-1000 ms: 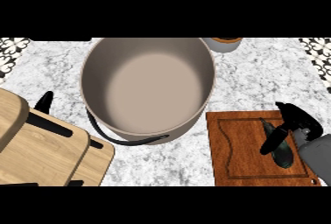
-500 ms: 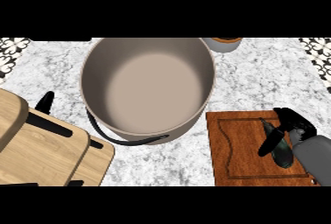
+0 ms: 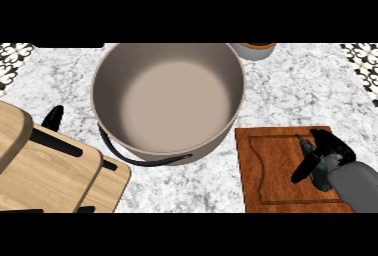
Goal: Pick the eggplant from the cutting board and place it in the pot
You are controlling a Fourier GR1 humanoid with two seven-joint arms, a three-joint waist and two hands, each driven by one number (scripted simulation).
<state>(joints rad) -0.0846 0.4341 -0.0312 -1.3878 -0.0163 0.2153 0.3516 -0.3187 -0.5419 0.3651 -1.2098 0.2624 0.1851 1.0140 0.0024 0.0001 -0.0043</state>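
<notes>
Head view: right hand (image 3: 327,152) down on the cutting board (image 3: 273,165) right of the pot (image 3: 168,100), fingers still open over the dark eggplant (image 3: 319,172), not yet lifted. Pot empty; grasp, lift, carry and drop all left. Left hand (image 3: 52,117) out of view

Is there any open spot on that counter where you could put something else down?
Bare marble lies right of the pot, above the cutting board, and in front between board and wooden blocks. The board's right side is crowded: the right hand covers the eggplant.
</notes>
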